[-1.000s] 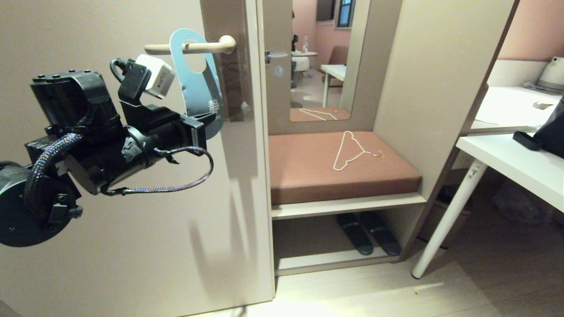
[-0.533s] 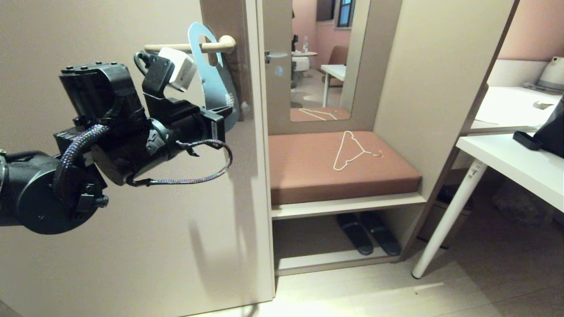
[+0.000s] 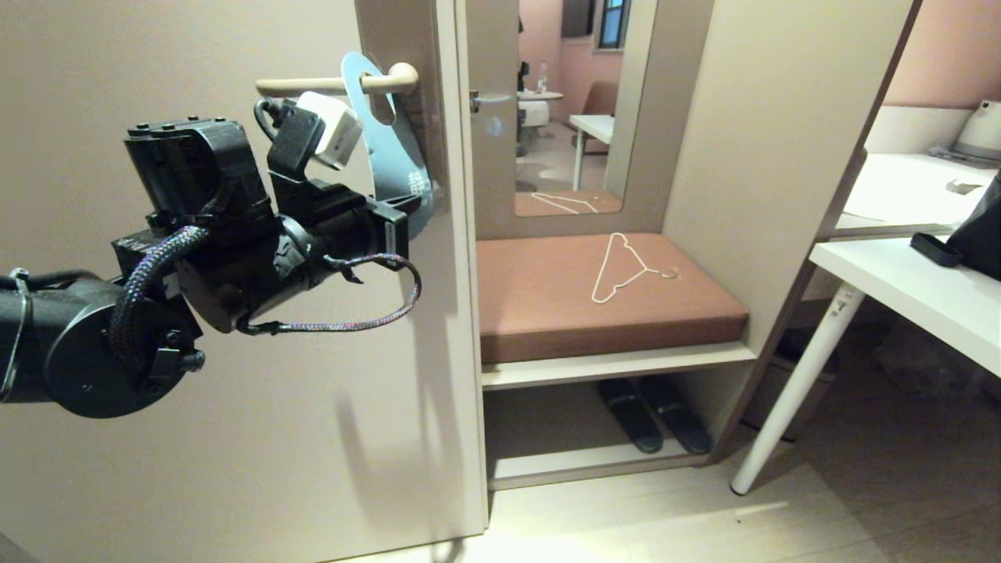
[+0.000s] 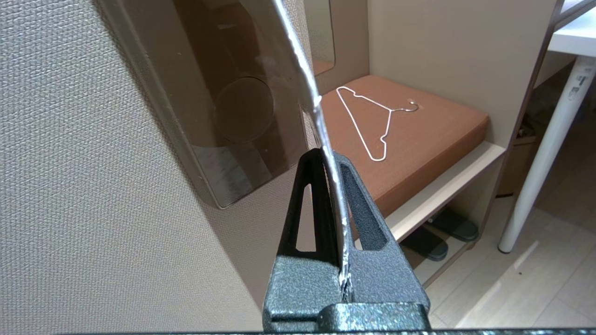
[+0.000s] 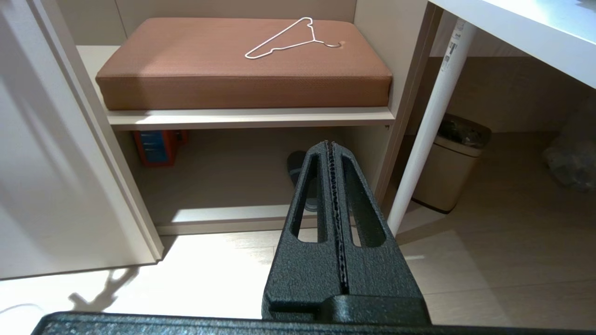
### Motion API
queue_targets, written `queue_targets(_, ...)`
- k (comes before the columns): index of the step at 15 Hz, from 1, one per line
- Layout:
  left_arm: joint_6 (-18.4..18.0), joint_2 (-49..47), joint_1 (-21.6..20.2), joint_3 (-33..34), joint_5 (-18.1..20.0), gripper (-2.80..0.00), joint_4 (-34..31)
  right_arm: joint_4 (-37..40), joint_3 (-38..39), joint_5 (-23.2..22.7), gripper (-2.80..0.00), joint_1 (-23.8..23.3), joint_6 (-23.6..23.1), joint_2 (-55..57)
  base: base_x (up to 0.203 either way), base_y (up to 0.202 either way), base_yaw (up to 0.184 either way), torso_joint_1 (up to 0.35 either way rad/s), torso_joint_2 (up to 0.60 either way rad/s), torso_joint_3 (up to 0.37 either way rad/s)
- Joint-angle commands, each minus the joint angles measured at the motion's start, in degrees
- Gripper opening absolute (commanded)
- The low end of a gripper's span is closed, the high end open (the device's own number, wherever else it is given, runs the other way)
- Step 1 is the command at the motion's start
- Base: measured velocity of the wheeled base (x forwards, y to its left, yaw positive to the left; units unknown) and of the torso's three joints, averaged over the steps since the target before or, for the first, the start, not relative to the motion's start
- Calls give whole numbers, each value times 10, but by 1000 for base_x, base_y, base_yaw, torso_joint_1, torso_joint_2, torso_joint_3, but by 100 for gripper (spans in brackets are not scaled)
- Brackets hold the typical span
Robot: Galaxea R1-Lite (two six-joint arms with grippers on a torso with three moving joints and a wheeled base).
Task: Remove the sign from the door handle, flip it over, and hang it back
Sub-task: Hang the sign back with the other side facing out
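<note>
The sign [image 3: 395, 156] shows its blue-grey face and hangs by its large hole on the cream door handle [image 3: 305, 84], close to the rounded knuckle end. It is tilted and turned nearly edge-on to the door. My left gripper [image 3: 407, 207] is shut on the sign's lower end, just in front of the brown-grey plate [image 3: 399, 31]. In the left wrist view the sign [image 4: 321, 116] is a thin edge running up from between the closed fingers [image 4: 363, 209], beside the plate [image 4: 223, 93]. My right gripper [image 5: 329, 145] is shut on nothing, well above the floor, outside the head view.
The door [image 3: 195, 469] fills the left. Right of it, a white wire hanger [image 3: 622, 266] lies on a brown cushion [image 3: 547, 313], with slippers [image 3: 653, 410] beneath. A white table [image 3: 923, 297] and its leg [image 3: 790, 391] stand at right, a bin [image 5: 447, 163] behind.
My left arm has moved right toward the door. The sign slid along the handle toward the knuckle end and turned more edge-on. The grip held.
</note>
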State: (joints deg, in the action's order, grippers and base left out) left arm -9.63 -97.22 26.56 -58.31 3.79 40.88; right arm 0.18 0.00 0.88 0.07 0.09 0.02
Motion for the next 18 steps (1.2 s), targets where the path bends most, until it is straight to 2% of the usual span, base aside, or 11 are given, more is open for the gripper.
queue_targets(1, -1, 1, 0, 0, -1, -280, 3, 0, 0, 0, -280, 0, 0, 0, 0, 0, 0, 0, 0, 0)
queue_targets(2, -1, 1, 0, 0, -1, -280, 3, 0, 0, 0, -280, 0, 0, 0, 0, 0, 0, 0, 0, 0)
queue_targets(3, -1, 1, 0, 1, -1, -27, 3, 0, 0, 0, -280, 0, 0, 0, 0, 0, 0, 0, 0, 0)
queue_targets(4, -1, 1, 0, 1, 0, 0, 4, 0, 0, 0, -280, 0, 0, 0, 0, 0, 0, 0, 0, 0)
queue_targets(10, 3, 17, 1, 8, 4, 0, 7, 0, 0, 0, -280, 0, 0, 0, 0, 0, 0, 0, 0, 0)
queue_targets(15, 6, 59, -4, 44, 0, 0, 7, 0, 0, 0, -280, -1, 0, 0, 0, 0, 0, 0, 0, 0)
queue_targets(18, 7, 80, -23, 77, 1, 0, 8, 0, 0, 0, -280, 0, 0, 0, 0, 0, 0, 0, 0, 0)
